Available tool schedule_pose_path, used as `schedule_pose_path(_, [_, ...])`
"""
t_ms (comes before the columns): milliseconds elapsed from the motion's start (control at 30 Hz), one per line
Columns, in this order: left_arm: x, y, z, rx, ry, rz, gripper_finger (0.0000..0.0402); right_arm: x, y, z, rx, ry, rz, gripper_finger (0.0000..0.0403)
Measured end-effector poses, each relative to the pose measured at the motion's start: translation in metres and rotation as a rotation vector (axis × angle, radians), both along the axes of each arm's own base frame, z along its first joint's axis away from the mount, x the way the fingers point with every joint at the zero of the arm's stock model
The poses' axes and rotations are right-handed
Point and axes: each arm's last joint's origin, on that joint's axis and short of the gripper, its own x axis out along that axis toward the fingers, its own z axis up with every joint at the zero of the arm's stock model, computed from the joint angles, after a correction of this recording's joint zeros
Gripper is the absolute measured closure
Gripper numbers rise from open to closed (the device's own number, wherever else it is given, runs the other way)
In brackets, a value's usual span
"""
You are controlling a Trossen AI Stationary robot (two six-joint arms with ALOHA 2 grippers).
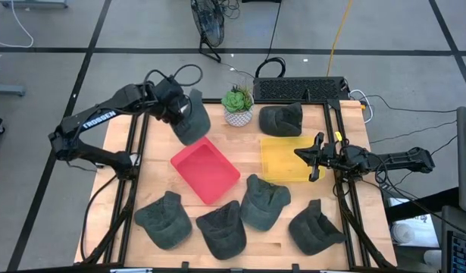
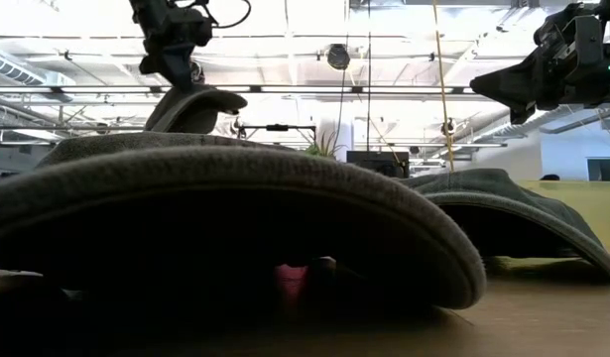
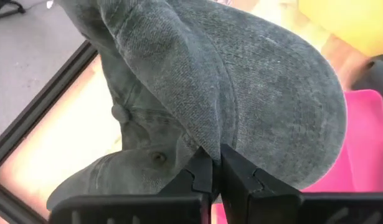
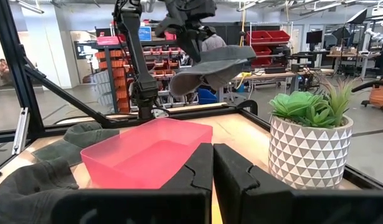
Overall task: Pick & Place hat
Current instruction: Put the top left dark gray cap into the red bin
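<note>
1. The left gripper point(image 1: 174, 107) pinches a grey cap point(image 1: 192, 117) by its cloth and holds it in the air above the back left part of the table point(image 1: 251, 163), just behind the red bin point(image 1: 205, 170).
2. In the left wrist view the fingers point(image 3: 200, 174) are pressed together on a fold of that cap point(image 3: 241, 93), with the red bin point(image 3: 359, 143) below it.
3. The right gripper point(image 1: 307, 155) hangs over the yellow bin point(image 1: 282, 159) with its fingers point(image 4: 197, 168) pressed together and nothing between them.
4. A potted plant point(image 1: 237, 105) stands at the back edge, between the held cap and another cap point(image 1: 283, 119) lying behind the yellow bin.
5. 4 more caps lie along the front: 1 at front left point(image 1: 164, 220), 1 beside it point(image 1: 222, 228), 1 in the middle point(image 1: 264, 202) and 1 at front right point(image 1: 316, 227).
6. In the low view a front cap point(image 2: 225, 208) fills most of the frame and hides the red bin almost entirely.
</note>
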Motion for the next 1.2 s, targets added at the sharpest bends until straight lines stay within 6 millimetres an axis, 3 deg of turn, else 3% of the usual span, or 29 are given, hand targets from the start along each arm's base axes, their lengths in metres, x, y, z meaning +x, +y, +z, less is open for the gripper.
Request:
schedule_pose_path(767, [0.029,-0.068,0.003,-0.188,-0.118,0.011,0.0387,0.000,0.000,-0.004,0.021,0.031,0.001,0.0403])
schedule_pose_path(1067, [0.041,-0.074,-0.004,-0.232,-0.120,0.104,0.0377,0.000,0.000,-0.004,0.021,0.032,0.002,0.0403])
schedule_pose_path(1200, [0.050,-0.080,-0.012,-0.246,-0.083,0.082,0.0393,0.000,0.000,-0.004,0.021,0.032,0.002,0.0403])
